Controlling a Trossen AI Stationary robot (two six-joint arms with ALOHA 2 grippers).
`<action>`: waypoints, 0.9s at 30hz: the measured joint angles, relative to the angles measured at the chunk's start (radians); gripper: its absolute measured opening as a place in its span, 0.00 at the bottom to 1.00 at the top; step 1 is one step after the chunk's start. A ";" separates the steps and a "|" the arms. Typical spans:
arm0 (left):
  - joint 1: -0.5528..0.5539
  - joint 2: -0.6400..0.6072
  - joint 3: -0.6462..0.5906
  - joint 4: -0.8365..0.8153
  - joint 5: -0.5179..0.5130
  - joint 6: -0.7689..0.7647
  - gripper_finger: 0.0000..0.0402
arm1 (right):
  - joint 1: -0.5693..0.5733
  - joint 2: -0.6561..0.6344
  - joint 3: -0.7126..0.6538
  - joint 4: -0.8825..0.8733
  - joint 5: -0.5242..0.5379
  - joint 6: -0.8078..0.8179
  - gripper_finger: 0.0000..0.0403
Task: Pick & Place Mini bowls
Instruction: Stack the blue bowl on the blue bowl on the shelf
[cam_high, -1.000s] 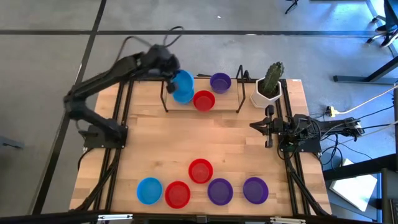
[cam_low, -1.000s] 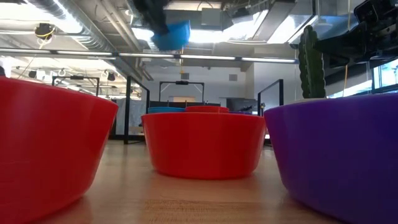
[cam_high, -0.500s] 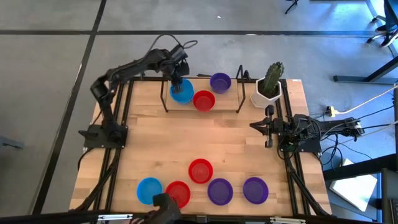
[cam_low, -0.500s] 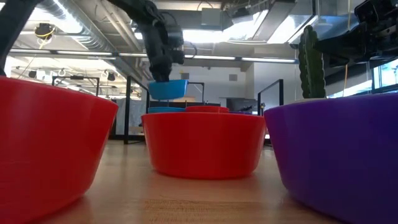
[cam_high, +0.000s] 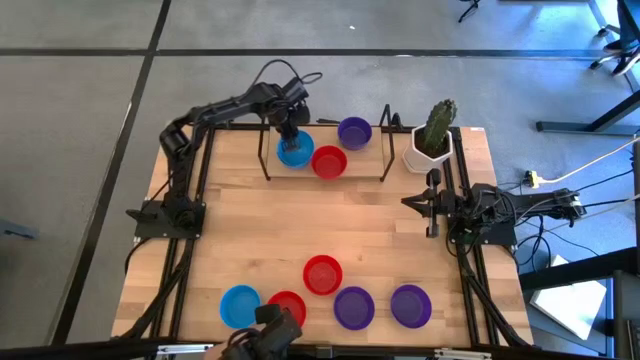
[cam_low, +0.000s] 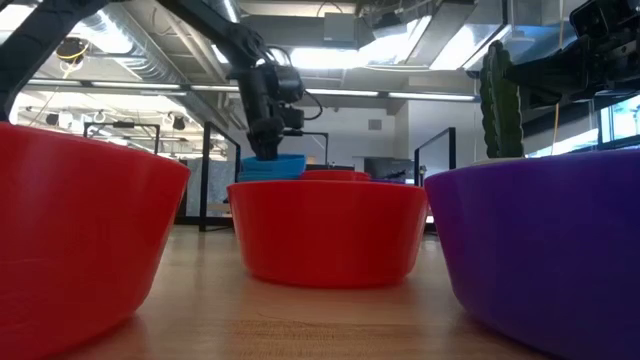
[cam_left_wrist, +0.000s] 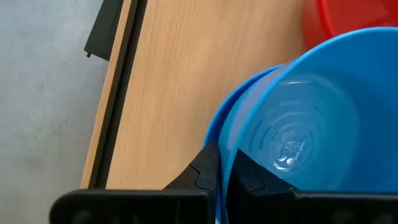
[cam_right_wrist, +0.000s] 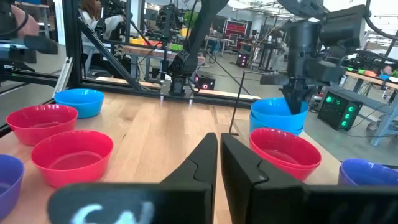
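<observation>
Progress: three placement spots filled beside the white cactus pot (cam_high: 431, 152); five mini bowls wait at the table (cam_high: 250, 230) edge farthest from the pot.
Placed group: purple bowl (cam_high: 354, 131) nearest the pot, then red bowl (cam_high: 328, 161), then a blue bowl (cam_left_wrist: 214, 134) with a second nesting into it.
Held bowl: bright blue bowl (cam_high: 293, 152), small, round, shallow, glossy plastic, rim pinched, sitting in the blue one below.
Left gripper (cam_high: 288, 131): fingers clamped on that blue rim.
Right gripper (cam_high: 432, 201): fingers shut, empty, waiting just beside the pot.
Remaining: release, then fetch the rest.
</observation>
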 joint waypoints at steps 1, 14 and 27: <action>0.000 0.004 0.000 0.001 0.001 0.000 0.01 | 0.000 0.000 0.000 0.000 0.000 0.000 0.06; -0.003 0.012 0.000 -0.014 0.003 -0.007 0.07 | 0.000 0.000 0.000 0.000 0.000 -0.002 0.06; -0.005 0.012 0.000 -0.037 0.029 -0.003 0.32 | 0.000 0.000 0.000 0.000 0.000 0.000 0.06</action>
